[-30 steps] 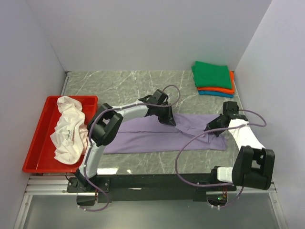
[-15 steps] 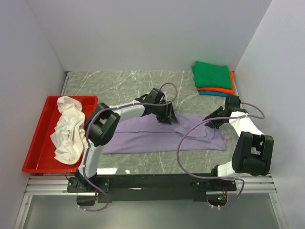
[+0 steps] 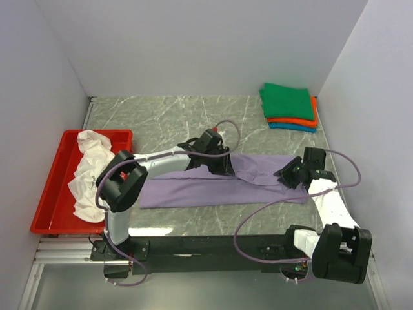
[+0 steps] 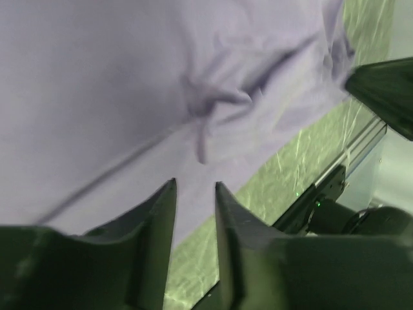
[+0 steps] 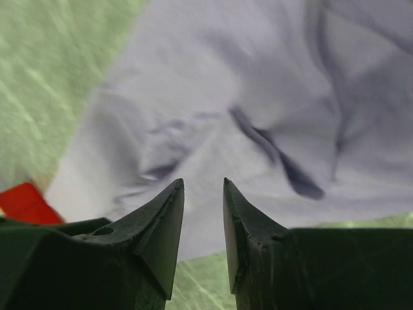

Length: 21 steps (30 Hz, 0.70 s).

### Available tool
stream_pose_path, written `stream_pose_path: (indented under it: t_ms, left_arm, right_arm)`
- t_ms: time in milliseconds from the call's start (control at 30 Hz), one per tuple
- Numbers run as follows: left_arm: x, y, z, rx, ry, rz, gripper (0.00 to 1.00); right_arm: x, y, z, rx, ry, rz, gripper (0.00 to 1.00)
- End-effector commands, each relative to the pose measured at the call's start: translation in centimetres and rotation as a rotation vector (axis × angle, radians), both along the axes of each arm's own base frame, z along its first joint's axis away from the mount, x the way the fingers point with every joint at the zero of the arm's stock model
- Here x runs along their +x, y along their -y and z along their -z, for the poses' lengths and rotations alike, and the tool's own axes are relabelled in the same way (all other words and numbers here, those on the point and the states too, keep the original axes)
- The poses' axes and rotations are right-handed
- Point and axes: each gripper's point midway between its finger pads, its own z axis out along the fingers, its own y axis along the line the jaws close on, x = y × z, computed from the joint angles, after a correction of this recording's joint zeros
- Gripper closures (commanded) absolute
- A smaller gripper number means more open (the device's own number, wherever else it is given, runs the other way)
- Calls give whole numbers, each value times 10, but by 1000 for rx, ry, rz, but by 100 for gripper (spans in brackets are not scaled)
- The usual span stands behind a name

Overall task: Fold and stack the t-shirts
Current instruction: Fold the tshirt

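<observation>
— Seen from above, where is your shirt?
— Your lavender t-shirt (image 3: 187,190) lies folded lengthwise on the counter (image 3: 161,116). Your left pincer (image 3: 224,169) is over its middle and your right pincer (image 3: 282,175) is at its right end. The green t-shirt (image 3: 287,100) tops the orange t-shirt (image 3: 293,121) and the teal t-shirt (image 3: 297,127), folded in the far right corner. The white t-shirt (image 3: 93,174) sits crumpled in the red tray (image 3: 45,206).
— And on your left wrist?
— The fingers (image 4: 158,219) stand parted with nothing between them, over wrinkled lavender cloth.
— Right wrist?
— Your fingers (image 5: 164,219) stand apart and empty above creased cloth.
</observation>
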Motion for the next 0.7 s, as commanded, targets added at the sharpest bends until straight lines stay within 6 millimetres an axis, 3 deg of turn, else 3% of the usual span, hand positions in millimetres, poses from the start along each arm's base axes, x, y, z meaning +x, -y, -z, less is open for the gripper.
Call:
stream_pose_path:
  t_ms: [0,100,200,367,433,467,500,567,600,667]
  left_arm:
    - [-9,20,-5,-4,47,43,69]
    - [-20,30,1,4,29,66,84]
    - [-25,39,3,3,28,85,92]
    - [-24,49,11,28,20,104,92]
    - [-16,56,7,25,39,106,91]
    - [-15,56,16,52,25,106,90]
    - [-8,64,8,36,44,110,89]
    - [-4,69,16,51,38,112,87]
    - [2,75,8,38,49,114,85]
    - [8,79,15,45,46,109,82]
  right_arm:
    - [-3,-4,12,-6,10,-38,62]
    - [-2,-5,18,-8,0,-57,63]
    - [-2,-5,20,-4,1,-60,63]
    - [-2,-6,21,-8,7,-63,64]
    - [-2,-6,20,-7,9,-64,64]
    - [-2,-6,20,-7,12,-64,64]
    - [-1,-6,19,-6,15,-65,64]
    - [0,-6,16,-8,20,-67,64]
    - [0,-6,15,-8,20,-67,64]
    - [2,-6,10,-12,30,-72,64]
